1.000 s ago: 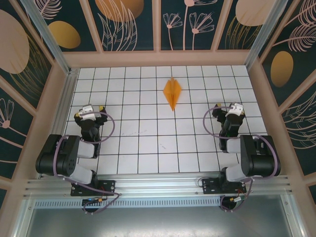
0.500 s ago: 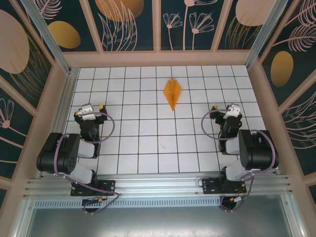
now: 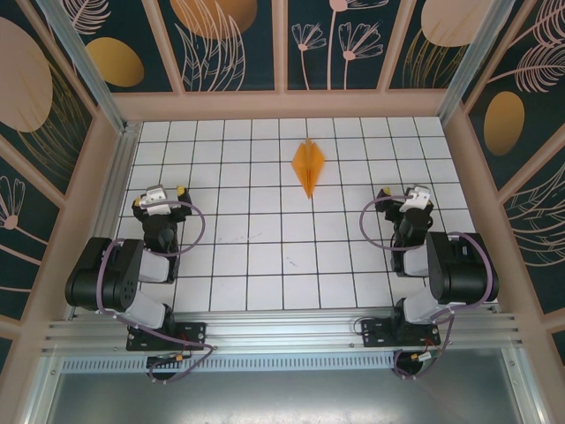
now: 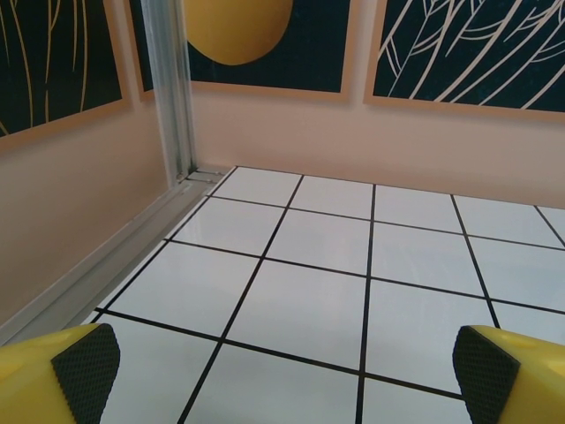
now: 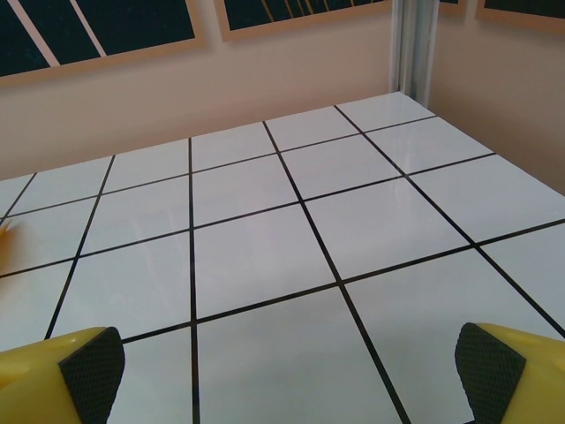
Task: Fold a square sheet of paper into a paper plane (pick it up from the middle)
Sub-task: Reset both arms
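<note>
The bright-orange square sheet of paper lies folded as a narrow pointed paper plane [image 3: 308,165] on the white grid table [image 3: 265,256], at the back centre, nose toward the near rail. My left gripper [image 3: 159,196] rests low over the left side of the table, well apart from the plane. It is open, and in the left wrist view only bare tiles lie between the yellow fingers [image 4: 84,371] of that gripper [image 4: 287,375]. My right gripper [image 3: 408,194] sits over the right side, also open [image 5: 291,371] with nothing between its black pads [image 5: 93,371].
Peach-coloured walls with dark leaf-pattern panels enclose the table on three sides. An aluminium post [image 4: 168,88] stands in the far left corner and another [image 5: 413,44] in the far right. Both arm bases [image 3: 163,331] sit at the near rail.
The right arm has barely moved. The left gripper has stayed almost in place. The plane has not moved.
</note>
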Robot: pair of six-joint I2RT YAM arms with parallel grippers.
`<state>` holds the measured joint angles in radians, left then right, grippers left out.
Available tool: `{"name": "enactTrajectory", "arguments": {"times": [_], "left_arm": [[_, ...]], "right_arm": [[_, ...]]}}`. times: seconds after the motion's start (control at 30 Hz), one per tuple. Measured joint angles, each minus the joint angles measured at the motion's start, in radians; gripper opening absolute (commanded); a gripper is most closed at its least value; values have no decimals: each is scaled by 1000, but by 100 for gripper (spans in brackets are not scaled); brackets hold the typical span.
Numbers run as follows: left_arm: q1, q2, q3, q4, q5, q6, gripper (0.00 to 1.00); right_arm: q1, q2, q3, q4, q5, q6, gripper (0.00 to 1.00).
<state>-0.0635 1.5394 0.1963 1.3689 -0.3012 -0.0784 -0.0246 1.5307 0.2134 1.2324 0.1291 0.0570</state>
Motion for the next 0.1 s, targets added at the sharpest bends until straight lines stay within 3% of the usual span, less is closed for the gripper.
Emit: {"name": "enactTrajectory", "arguments": {"times": [0.1], "left_arm": [[0, 2, 0, 0, 3, 0, 98]], "right_arm": [[0, 0, 0, 0, 0, 0, 99]]}}
